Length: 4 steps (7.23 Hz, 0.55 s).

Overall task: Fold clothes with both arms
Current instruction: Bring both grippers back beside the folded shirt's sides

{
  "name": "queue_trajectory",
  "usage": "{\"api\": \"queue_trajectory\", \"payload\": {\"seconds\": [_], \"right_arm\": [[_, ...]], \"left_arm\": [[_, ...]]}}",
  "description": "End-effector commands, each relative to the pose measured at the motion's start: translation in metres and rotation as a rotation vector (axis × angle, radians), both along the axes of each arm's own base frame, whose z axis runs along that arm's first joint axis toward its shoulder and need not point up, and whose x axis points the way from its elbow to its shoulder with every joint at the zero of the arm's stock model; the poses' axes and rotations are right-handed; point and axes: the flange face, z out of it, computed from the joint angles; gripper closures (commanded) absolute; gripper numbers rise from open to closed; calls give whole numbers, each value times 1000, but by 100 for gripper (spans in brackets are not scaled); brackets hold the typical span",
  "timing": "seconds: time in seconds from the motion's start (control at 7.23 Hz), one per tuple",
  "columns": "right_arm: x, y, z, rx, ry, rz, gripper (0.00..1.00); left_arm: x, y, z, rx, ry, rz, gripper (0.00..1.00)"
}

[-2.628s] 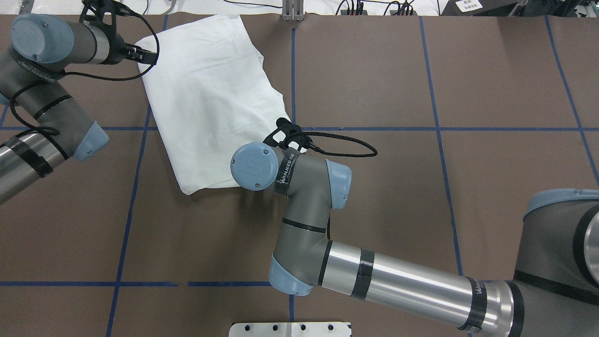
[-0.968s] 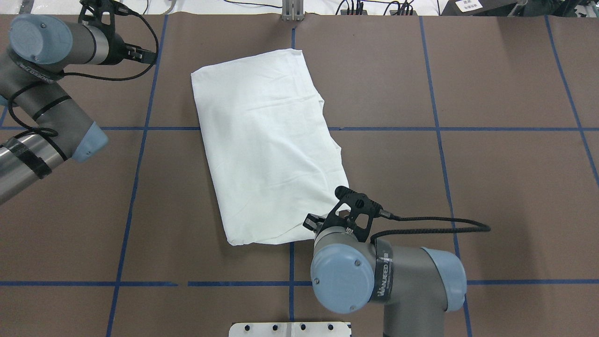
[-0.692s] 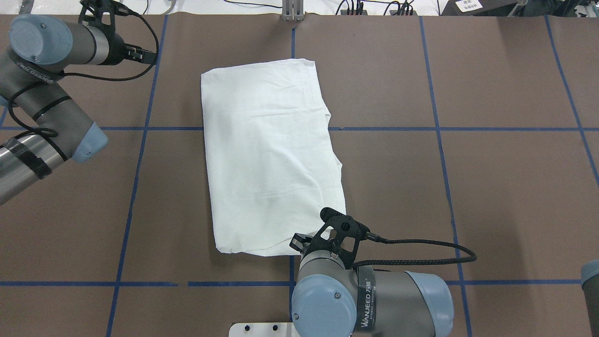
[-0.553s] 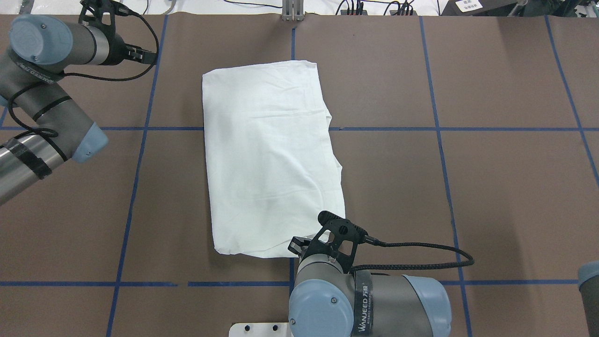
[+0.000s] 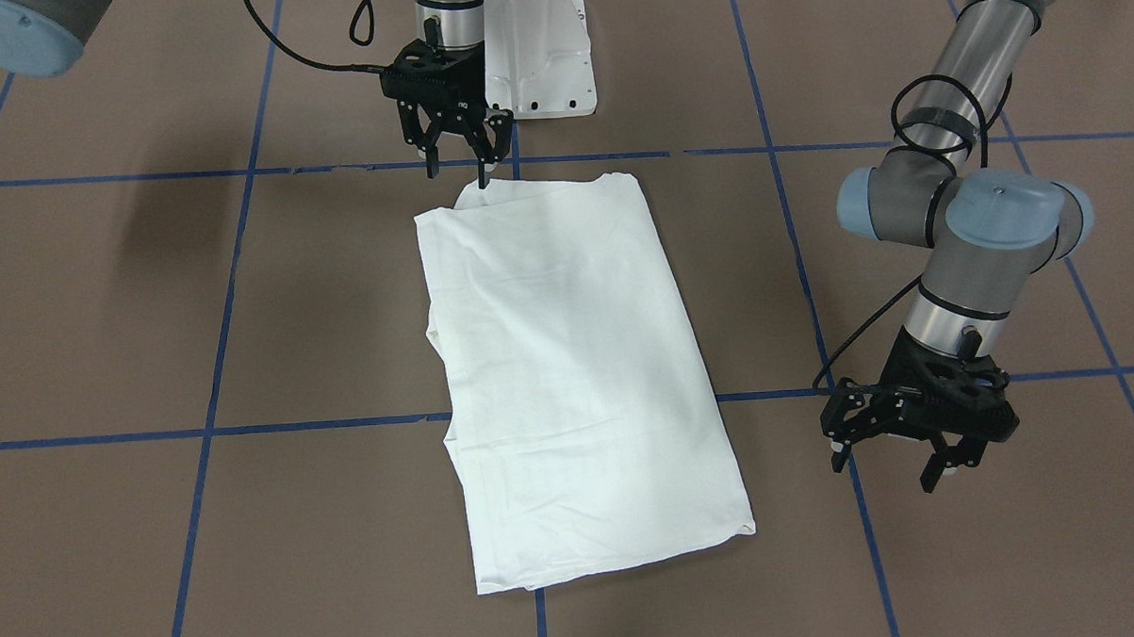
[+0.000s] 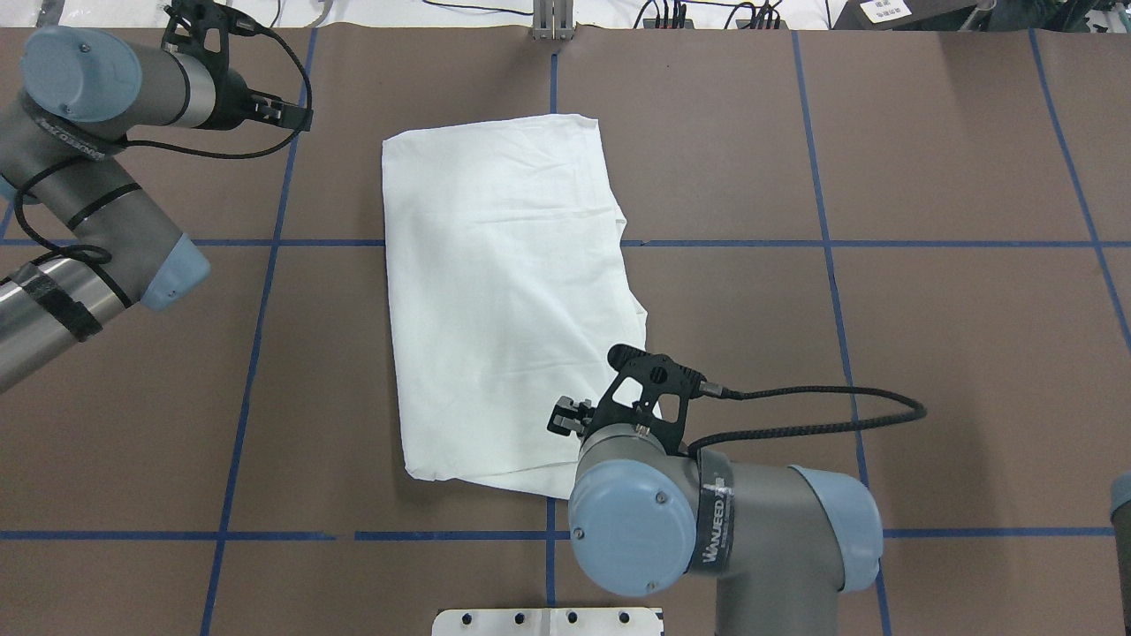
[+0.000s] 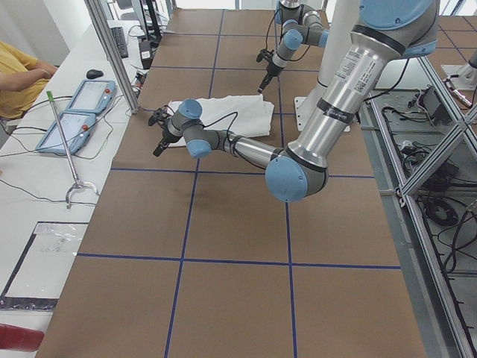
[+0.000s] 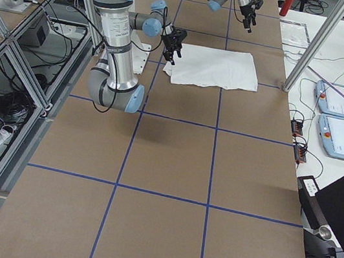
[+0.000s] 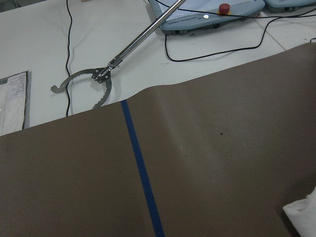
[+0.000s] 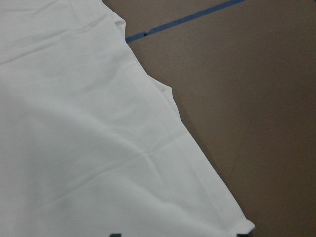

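Note:
The clothes point(image 6: 504, 291) are one white shirt, folded into a long rectangle and lying flat mid-table, also seen in the front view point(image 5: 569, 366). My right gripper point(image 5: 456, 174) is open and empty, one fingertip point(image 5: 483, 180) just over the shirt's corner nearest the robot; from overhead it point(image 6: 570, 417) pokes out from under the wrist. The right wrist view is mostly filled by the shirt point(image 10: 98, 148). Out to the shirt's far left, my left gripper point(image 5: 885, 468) hovers open and empty over bare table point(image 6: 292, 110). A shirt corner point(image 9: 302, 217) shows in the left wrist view.
Blue tape lines point(image 6: 552, 243) grid the brown table. A white pedestal base point(image 5: 539, 65) sits at the robot's edge. Past the far table edge lie control pendants point(image 7: 74, 112), a grabber tool point(image 9: 98, 79) and cables; a person's arm point(image 7: 22, 74) rests there. An aluminium post point(image 7: 112, 52) stands nearby.
The right gripper dragged the shirt toward the robot and the table's middle, then let go and moved back over its near corner. The left arm shifted slightly right.

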Motion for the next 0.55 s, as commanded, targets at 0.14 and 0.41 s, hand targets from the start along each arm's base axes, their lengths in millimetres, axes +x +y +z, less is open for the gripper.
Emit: {"api": "queue_trajectory", "payload": {"seconds": [0.14, 0.41], "right_arm": [[55, -71, 17, 62, -126, -47, 0], [77, -76, 66, 100, -196, -52, 0]], "left_arm": [[6, 87, -58, -135, 214, 48, 0], [16, 214, -124, -320, 277, 107, 0]]}}
